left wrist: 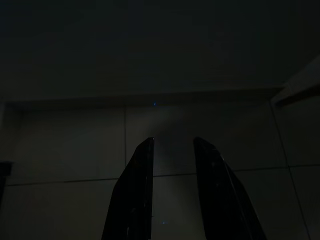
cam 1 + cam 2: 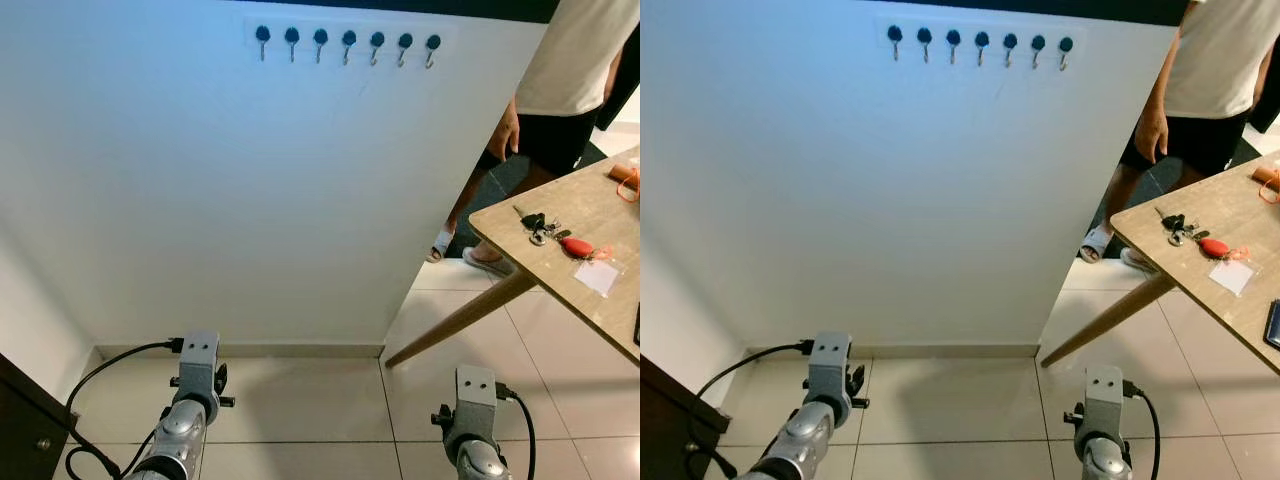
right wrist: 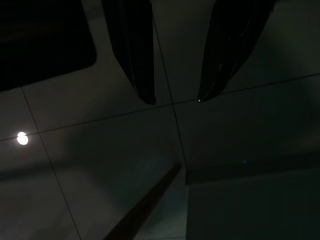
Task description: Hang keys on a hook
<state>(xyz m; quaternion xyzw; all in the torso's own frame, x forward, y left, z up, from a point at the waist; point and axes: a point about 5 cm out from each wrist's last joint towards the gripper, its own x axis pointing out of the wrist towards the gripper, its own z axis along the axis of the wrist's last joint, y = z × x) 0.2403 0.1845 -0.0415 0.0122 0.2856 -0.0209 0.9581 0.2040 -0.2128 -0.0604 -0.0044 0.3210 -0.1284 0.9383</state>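
Left eye view, keys: the keys lie flat on the wooden table at about 3 o'clock in the frame, apart from both grippers.
Key fob: a red fob lies just beside the keys, toward 4 o'clock from them, with a clear tag beyond it.
Table: light wood top, one slanted leg running down to the tiled floor.
Hooks: a row of seven dark-capped hooks is fixed high on the white wall at 12 o'clock; every hook is bare.
Person: a person in a light shirt and dark shorts stands at 2 o'clock, behind the table's far corner, one hand hanging at the side.
Left arm: hangs idle at 7 o'clock, cable attached.
Left gripper: in the left wrist view, left gripper points at dark floor tiles; fingers spread with a clear gap, nothing between them.
Right arm: hangs idle at 5 o'clock.
Right gripper: in the right wrist view, right gripper hangs above dark tiles; fingers spread, holding nothing.
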